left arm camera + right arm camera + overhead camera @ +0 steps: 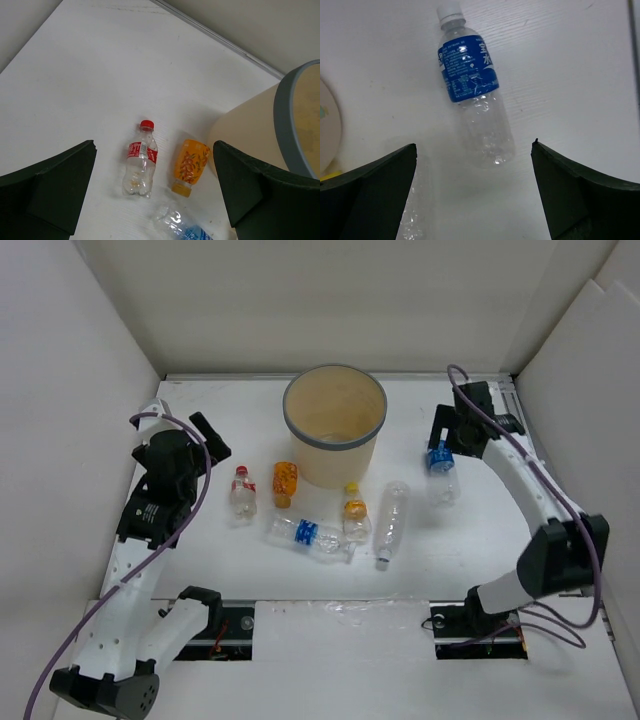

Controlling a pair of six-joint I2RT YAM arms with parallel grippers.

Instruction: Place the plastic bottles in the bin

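Note:
Several plastic bottles lie on the white table in front of the tan bin [300, 445]. My left gripper [185, 437] hangs open above the table at the left. In its wrist view the gripper [154, 146] frames a red-capped bottle [140, 161] and a short orange bottle [190, 161], with the bin's wall [240, 130] at the right. My right gripper [463, 426] is open over a blue-labelled bottle [441, 472]. That white-capped bottle [472, 90] lies ahead of the right gripper [474, 146], untouched.
Between the arms lie another blue-labelled bottle [310, 534], an orange-capped bottle [355, 515] and a clear bottle [392, 520]. White walls close in the table on three sides. The arm bases stand at the near edge.

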